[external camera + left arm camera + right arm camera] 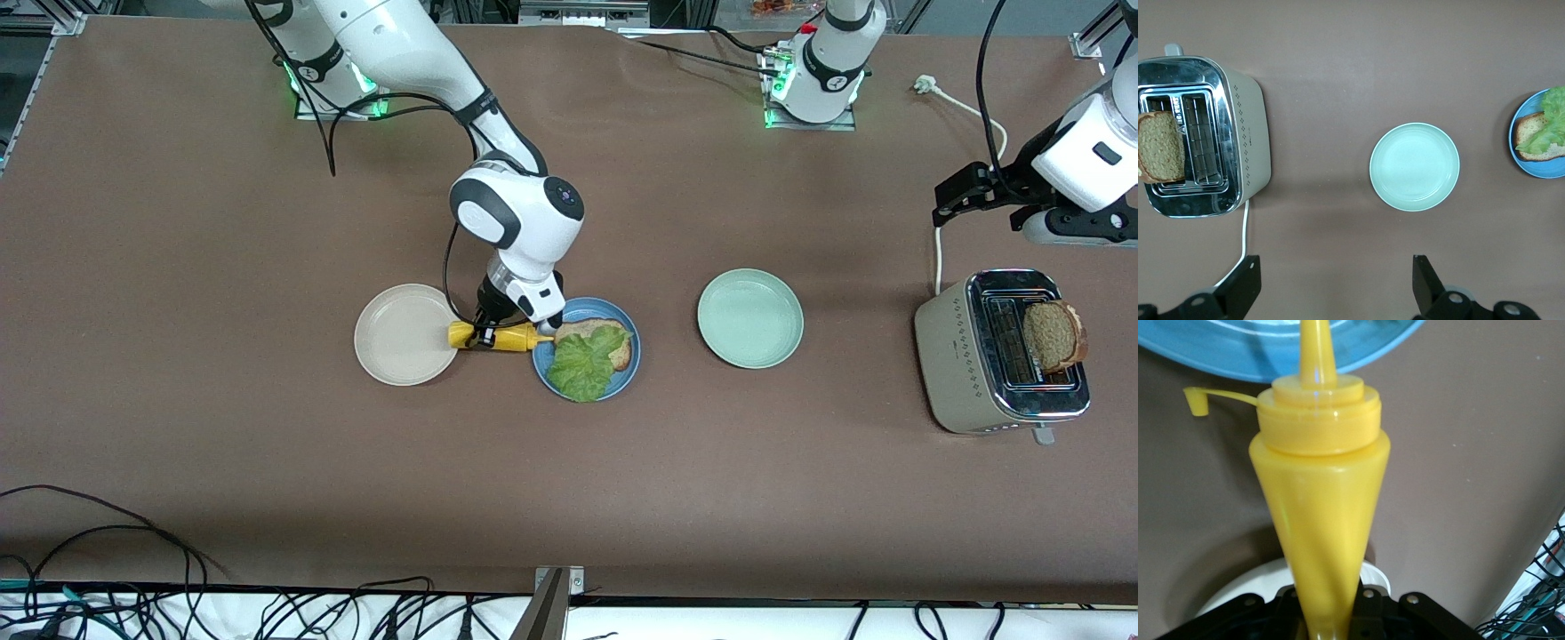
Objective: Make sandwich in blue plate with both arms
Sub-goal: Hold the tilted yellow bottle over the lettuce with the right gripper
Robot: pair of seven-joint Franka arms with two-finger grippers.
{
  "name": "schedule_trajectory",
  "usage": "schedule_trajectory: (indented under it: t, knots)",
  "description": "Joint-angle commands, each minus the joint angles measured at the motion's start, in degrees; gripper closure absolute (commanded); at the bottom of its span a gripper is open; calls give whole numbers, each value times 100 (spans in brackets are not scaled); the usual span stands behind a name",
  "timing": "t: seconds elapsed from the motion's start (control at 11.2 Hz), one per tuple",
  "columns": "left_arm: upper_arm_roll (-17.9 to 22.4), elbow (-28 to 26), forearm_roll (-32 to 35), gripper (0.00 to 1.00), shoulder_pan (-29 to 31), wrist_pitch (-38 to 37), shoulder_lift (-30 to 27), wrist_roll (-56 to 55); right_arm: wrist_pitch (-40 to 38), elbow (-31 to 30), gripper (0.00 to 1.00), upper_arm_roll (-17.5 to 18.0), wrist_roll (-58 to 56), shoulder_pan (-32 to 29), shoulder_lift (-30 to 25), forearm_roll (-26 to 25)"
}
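Note:
The blue plate (625,372) holds one brown bread slice (590,330) with a crinkly green lettuce leaf (582,364) lying on it. My right gripper (485,336) is shut on a yellow squeeze bottle (511,337), held sideways, its uncapped nozzle at the plate's rim by the bread. In the right wrist view the bottle (1318,500) points at the blue plate (1225,353). A second bread slice (1053,333) stands in the toaster (978,356). My left gripper (944,206) hangs open and empty over bare table beside the toaster (1245,147).
A beige plate (404,333) lies by the bottle's base, toward the right arm's end. A pale green plate (749,318) sits between the blue plate and the toaster. The toaster's white cord (938,258) runs toward the arm bases. Loose cables (107,533) lie along the table's near edge.

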Motion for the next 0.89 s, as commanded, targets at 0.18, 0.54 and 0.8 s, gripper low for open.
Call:
schedule_trajectory:
  t: [0.18,0.54,0.8]
  knots:
    - [19,14,-85,0,15,96,-26,124,14,-41,100,-3,259,83,24,-239]
    - [19,14,-85,0,15,96,-26,124,49,-49,100,-3,198,-57,-90,-177]
    - [19,14,-85,0,15,96,-26,124,365,-234,100,32,-196,-460,-476,486]
